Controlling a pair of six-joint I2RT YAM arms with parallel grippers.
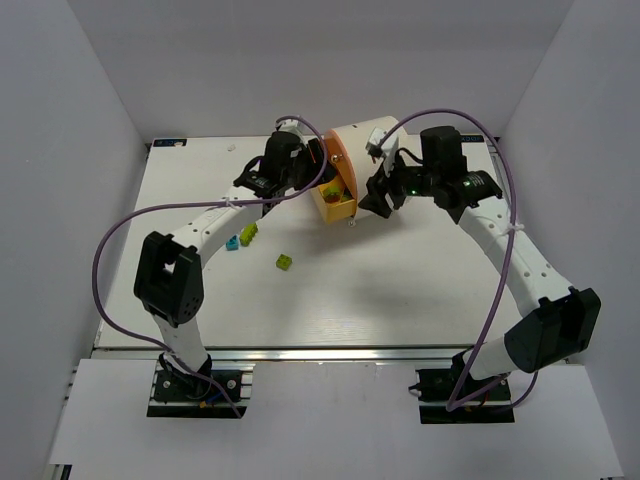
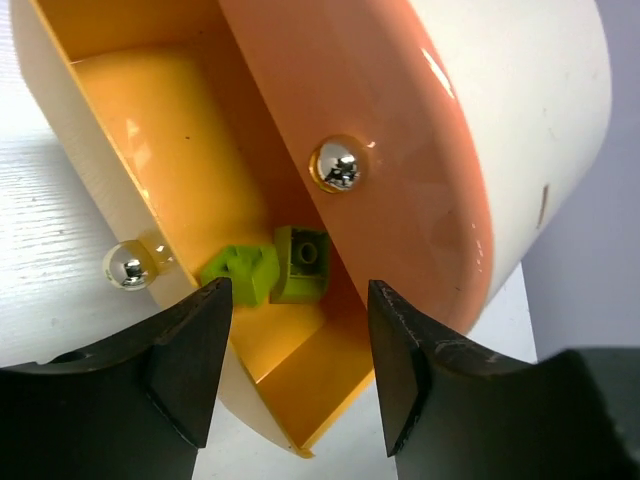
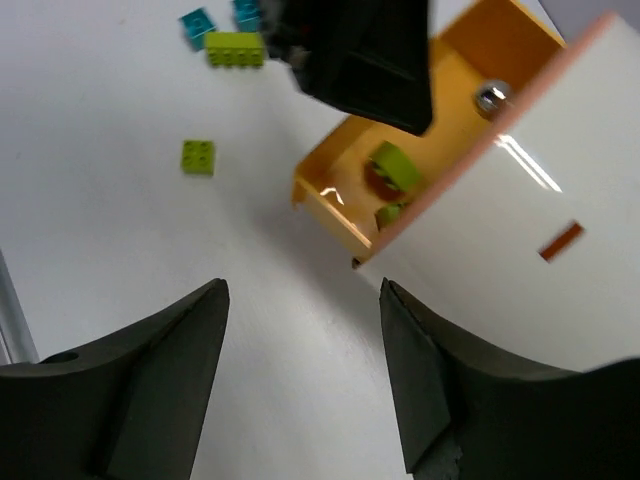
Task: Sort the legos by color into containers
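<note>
The container is a cream-white drum with an orange interior, lying at the back of the table with its open compartment facing front-left. Two green legos lie inside, one lime and one darker. My left gripper is open just above the compartment's lower corner, gripping nothing. My right gripper is open over bare table beside the container's white wall. On the table lie a square lime lego, a longer lime lego and two teal legos.
From above, the loose legos lie left of the container, near the left arm's forearm. Both wrists crowd the container's mouth. White walls enclose the table on three sides.
</note>
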